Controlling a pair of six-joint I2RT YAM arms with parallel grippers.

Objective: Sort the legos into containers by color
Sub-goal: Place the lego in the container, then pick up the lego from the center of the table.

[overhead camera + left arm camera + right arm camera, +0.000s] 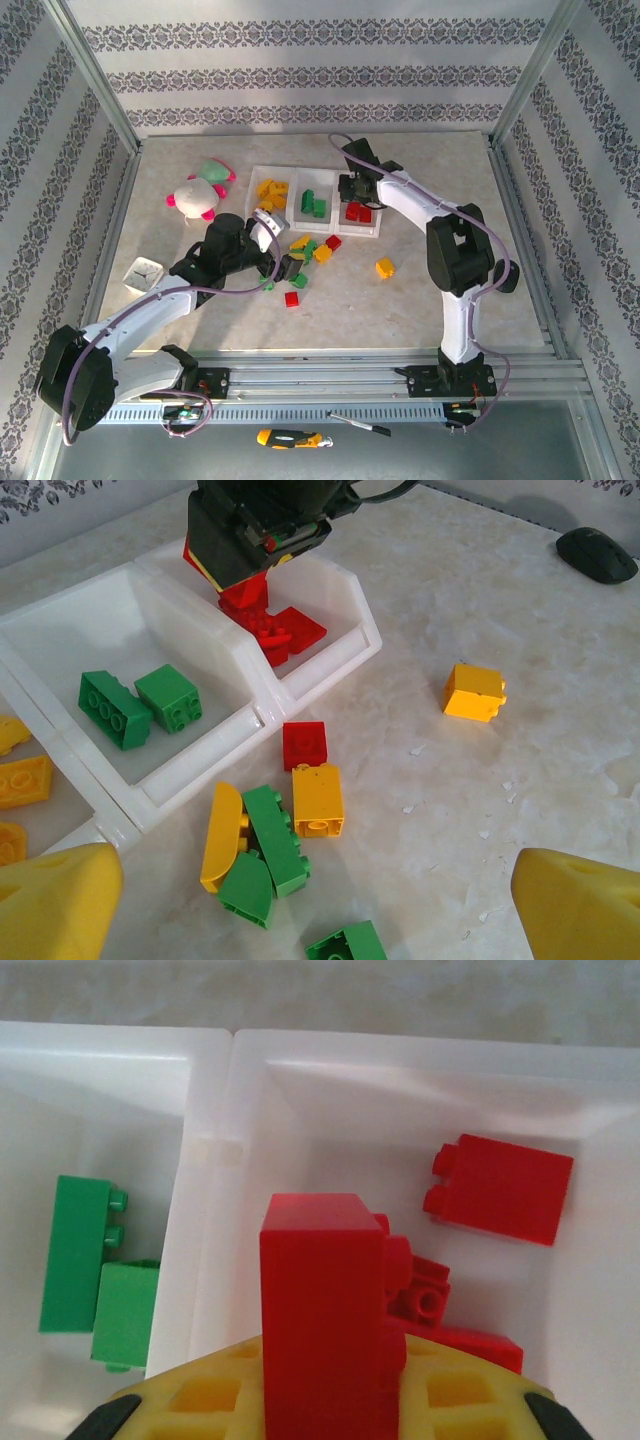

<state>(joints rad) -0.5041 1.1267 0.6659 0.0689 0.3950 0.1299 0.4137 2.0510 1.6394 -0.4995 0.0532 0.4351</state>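
Observation:
The three joined white containers [296, 226] stand mid-table, holding yellow, green and red legos from left to right. Over the right bin [300, 1090] my right gripper [325, 1405] is shut on a red lego [325, 1310]. Other red legos [500, 1188] lie below it. The middle bin holds green legos [115, 708]. My left gripper [320, 910] hangs open above a loose pile: a red lego [304, 744], two yellow ones [317, 798] and green ones [275, 838]. A yellow lego [474, 691] lies apart to the right.
A pink-white-green plush toy [200, 190] lies at the back left. A small white square tray [143, 272] sits by the left arm. One red lego [291, 298] lies nearer the front. Metal frame posts and patterned walls bound the table.

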